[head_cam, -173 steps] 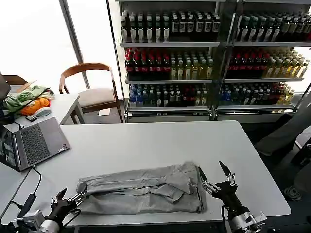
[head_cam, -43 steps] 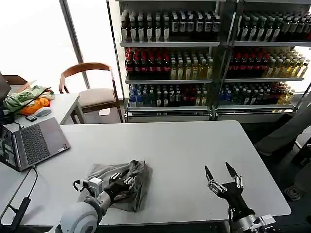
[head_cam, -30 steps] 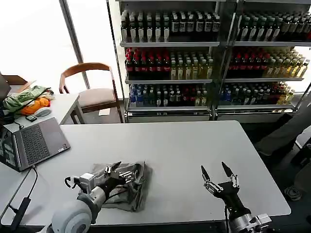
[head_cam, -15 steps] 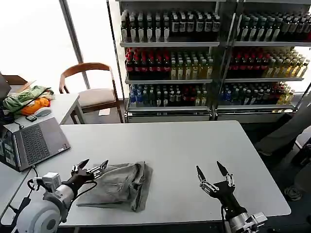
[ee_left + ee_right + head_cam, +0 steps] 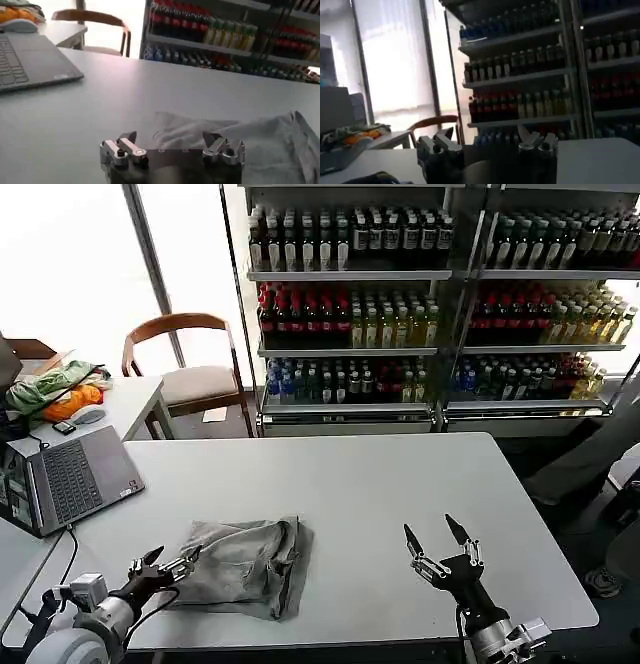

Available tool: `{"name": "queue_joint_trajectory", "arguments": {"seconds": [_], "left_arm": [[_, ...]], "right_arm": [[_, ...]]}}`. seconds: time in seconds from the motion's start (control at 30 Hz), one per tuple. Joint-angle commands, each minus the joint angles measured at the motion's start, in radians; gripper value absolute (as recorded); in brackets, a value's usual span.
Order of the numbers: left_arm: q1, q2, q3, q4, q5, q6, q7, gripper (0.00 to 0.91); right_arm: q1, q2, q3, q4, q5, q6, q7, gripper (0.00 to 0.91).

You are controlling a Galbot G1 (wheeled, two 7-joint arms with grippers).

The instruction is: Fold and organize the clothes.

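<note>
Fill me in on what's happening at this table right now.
A two-armed robot is folding clothes. A light grey shirt lies folded into a compact bundle on the white table, near the front edge. The left tool is open and empty, sitting just off the bundle's left edge, not gripping it. The right tool hovers open above bare tabletop to the right, well clear of the shirt. A laptop sits off to the left.

I note drink shelves (image 5: 430,304) along the back wall. A wooden chair (image 5: 190,369) stands beside bright windows (image 5: 75,269), behind my white table (image 5: 330,484).
</note>
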Motion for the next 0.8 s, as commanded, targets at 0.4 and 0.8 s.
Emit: {"name": "queue_joint_trajectory", "arguments": {"seconds": [0.4, 0.8], "left_arm": [[-0.017, -0.072, 0.018, 0.097, -0.007, -0.021, 0.038, 0.887], [-0.018, -0.107, 0.081, 0.058, -0.007, -0.055, 0.021, 0.01]], "right_arm": [[0.001, -0.007, 0.001, 0.007, 0.005, -0.001, -0.005, 0.907], [0.004, 0.008, -0.001, 0.006, 0.003, -0.006, -0.004, 0.907]]}}
